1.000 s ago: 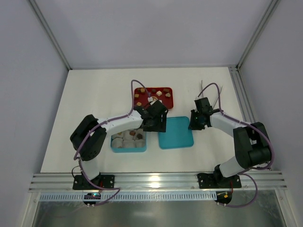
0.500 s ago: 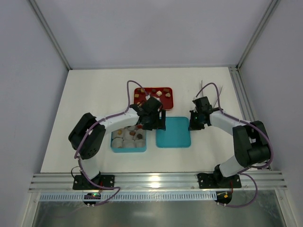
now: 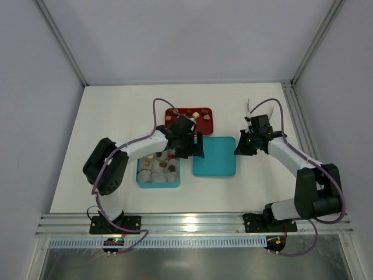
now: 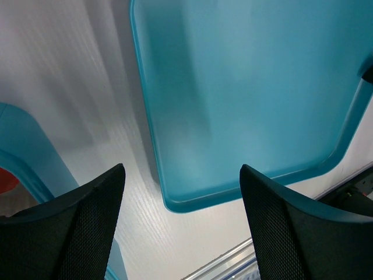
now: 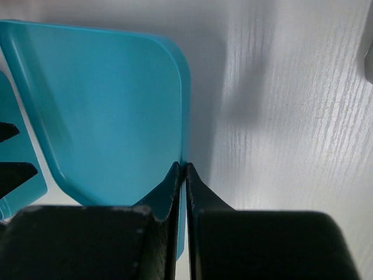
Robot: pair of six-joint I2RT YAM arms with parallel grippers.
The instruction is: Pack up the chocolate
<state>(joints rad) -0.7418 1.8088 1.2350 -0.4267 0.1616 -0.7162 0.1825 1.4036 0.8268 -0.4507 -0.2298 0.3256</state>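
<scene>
**A:** Where is the chocolate (image 3: 196, 115)?

**B:** Most of it lies loose in the red tray (image 3: 207, 126), midway across the table (image 3: 116, 116) and nearer its far edge. The pieces are dark brown, tan and cream. A few more sit in the teal box (image 3: 158, 185), among the crinkled paper cups (image 3: 152, 173). The box is left of the middle, toward the near edge.

**A:** And the flat teal thing?

**B:** That is the lid (image 3: 214, 156). It sits right of the box and just on the near side of the tray.

**A:** What is the right gripper (image 5: 182, 166) doing?

**B:** Its fingers are pressed together on the lid's right edge, pinching the rim. I cannot tell whether the lid lies flat on the table or is tipped up.

**A:** And the left gripper (image 4: 182, 181)?

**B:** Its fingers are spread apart with nothing between them. It hangs over the strip of table between the box and the lid, at the lid's left edge.
</scene>
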